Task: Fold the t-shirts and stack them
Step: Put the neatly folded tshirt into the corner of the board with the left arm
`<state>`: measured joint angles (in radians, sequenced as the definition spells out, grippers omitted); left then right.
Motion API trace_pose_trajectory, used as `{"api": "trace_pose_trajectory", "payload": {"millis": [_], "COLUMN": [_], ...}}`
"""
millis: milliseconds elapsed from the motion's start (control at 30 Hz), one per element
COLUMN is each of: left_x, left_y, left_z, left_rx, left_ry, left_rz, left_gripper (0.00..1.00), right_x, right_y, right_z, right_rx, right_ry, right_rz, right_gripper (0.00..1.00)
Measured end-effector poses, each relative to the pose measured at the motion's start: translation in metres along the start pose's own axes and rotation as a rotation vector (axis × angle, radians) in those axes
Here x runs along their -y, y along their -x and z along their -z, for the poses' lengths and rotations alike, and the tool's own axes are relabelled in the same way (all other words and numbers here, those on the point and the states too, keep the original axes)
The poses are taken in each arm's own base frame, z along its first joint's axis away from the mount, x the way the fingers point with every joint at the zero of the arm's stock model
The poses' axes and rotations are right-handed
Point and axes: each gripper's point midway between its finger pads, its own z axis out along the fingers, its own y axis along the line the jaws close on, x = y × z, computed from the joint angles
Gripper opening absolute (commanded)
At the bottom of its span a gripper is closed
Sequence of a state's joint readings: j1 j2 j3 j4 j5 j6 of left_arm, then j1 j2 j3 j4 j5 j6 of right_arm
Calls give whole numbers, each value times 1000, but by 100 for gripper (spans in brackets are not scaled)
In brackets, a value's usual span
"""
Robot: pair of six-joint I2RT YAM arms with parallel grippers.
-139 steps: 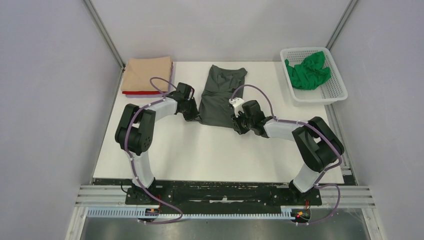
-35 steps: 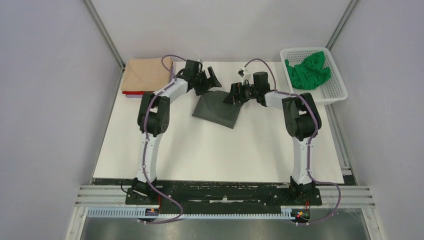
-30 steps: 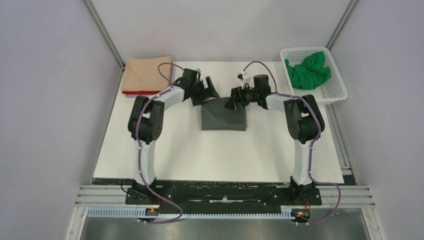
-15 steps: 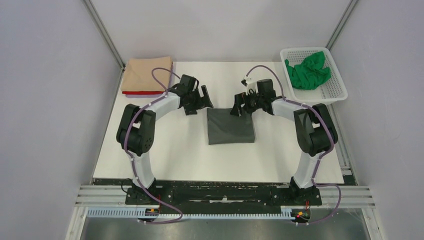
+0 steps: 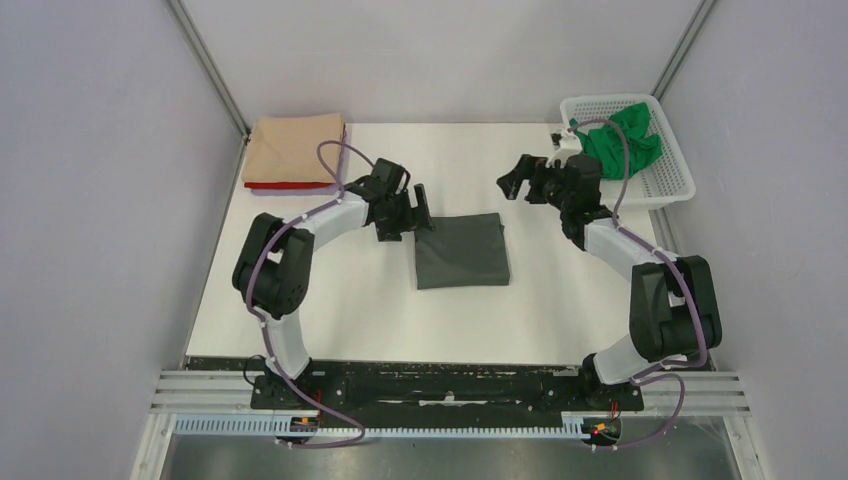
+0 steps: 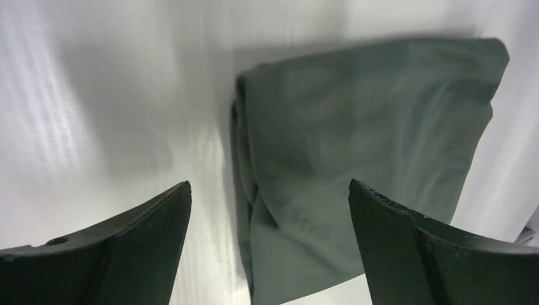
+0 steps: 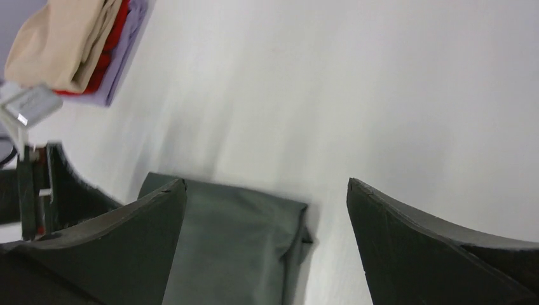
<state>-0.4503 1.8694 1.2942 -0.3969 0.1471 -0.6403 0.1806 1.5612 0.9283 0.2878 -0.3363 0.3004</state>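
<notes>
The folded dark grey tee [image 5: 462, 250] lies mid-frame in the top view. The left gripper [image 5: 418, 213], fingers apart, sits at its upper-left corner. The right gripper [image 5: 517, 175], likewise spread and empty, hangs near the basket [image 5: 668, 186] with the green tee [image 5: 615, 140], upper right. Likely next: pinch every layer along the fold, then carry it flat onto the tan-topped stack [image 5: 296, 148], upper left.

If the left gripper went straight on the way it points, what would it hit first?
Probably the folded dark grey t-shirt: it lies straight ahead of the left gripper, framed by its open jaws; how far off is unclear.
</notes>
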Motion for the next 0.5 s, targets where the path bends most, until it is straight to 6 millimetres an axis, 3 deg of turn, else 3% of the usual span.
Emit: {"api": "trace_pose_trajectory", "payload": {"millis": [100,167,267,500], "left_x": [10,16,19,13], "left_y": [-22,-31,-40,-58], "left_z": [-8,-12,-16,-18], "left_rx": [-53,-76,-100,-130], "left_ry": [-17,-32,-32,-2], "left_rz": [-10,-12,-17,7], "left_gripper": [86,81,73,70], "right_x": [32,41,46,54], "right_y": [2,-2,2,12], "right_z": [11,13,14,15], "right_rx": [61,64,83,124], "right_ry": [-102,-136,-154,-168], "right_rz": [-74,-103,-123,-125], "right_gripper": [98,98,98,98]}}
